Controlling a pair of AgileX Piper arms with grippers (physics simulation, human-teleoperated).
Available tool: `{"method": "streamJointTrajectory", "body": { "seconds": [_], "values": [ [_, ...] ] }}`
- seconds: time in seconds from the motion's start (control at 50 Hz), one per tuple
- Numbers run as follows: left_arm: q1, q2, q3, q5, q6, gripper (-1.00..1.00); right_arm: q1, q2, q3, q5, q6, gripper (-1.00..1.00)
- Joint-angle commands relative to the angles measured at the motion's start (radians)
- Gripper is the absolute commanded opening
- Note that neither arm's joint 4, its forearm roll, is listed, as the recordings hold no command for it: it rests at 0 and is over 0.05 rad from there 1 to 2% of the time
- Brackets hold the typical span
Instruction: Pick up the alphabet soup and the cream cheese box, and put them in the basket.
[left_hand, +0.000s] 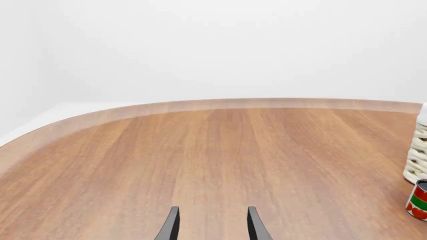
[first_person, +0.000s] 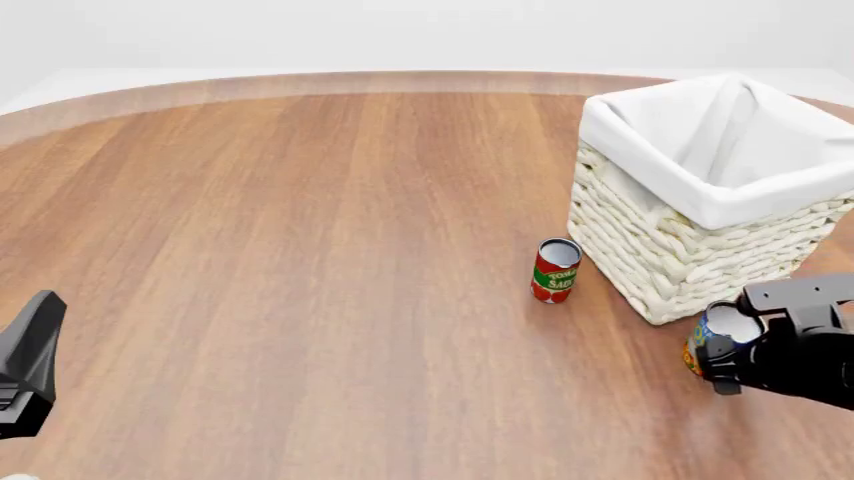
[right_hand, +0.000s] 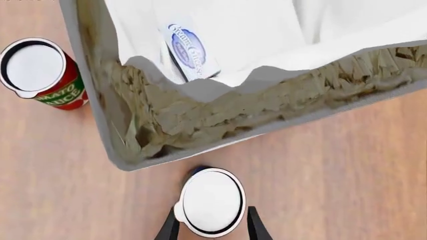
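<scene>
The alphabet soup can (right_hand: 212, 202) stands upright on the table just outside the front corner of the basket (right_hand: 200, 120); its silver-white top and a bit of blue and yellow label show in the front view (first_person: 707, 340). My right gripper (right_hand: 212, 231) is open, with one finger on each side of the can. The cream cheese box (right_hand: 189, 50) lies inside the basket on the white liner; it is hidden in the front view. The basket (first_person: 627, 125) stands at the right. My left gripper (left_hand: 210, 227) is open and empty over bare table at the near left (first_person: 34, 345).
The red and green tomato sauce can (first_person: 555, 270) stands upright just left of the basket; it also shows in the right wrist view (right_hand: 40, 70) and the left wrist view (left_hand: 419, 200). The basket's edge (left_hand: 417, 150) shows in the left wrist view.
</scene>
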Motion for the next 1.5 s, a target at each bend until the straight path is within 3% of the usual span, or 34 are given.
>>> {"method": "streamJointTrajectory", "body": {
  "seconds": [0.02,0.12,0.14,0.44,0.8,1.06,1.28,1.5],
  "values": [
    [0.000,0.000,0.000,0.000,0.000,1.00,0.002,0.022,-0.020,-0.003,-0.006,1.00],
    [0.000,0.000,0.000,0.000,0.000,1.00,0.013,0.018,-0.010,-0.010,0.001,1.00],
    [0.000,0.000,0.000,0.000,0.000,1.00,0.010,0.018,-0.009,-0.014,-0.001,-1.00],
    [0.000,0.000,0.000,0.000,0.000,1.00,0.027,-0.072,0.010,0.045,0.015,-1.00],
    [0.000,0.000,0.000,0.000,0.000,1.00,0.031,-0.317,0.004,0.266,0.012,-1.00],
    [0.000,0.000,0.000,0.000,0.000,1.00,0.028,-0.442,-0.050,0.420,0.021,-1.00],
    [0.000,0.000,0.000,0.000,0.000,1.00,0.006,-0.455,-0.116,0.501,-0.003,-1.00],
    [0.000,0.000,0.000,0.000,0.000,1.00,0.008,-0.538,-0.199,0.649,-0.041,-1.00]
  ]
}}
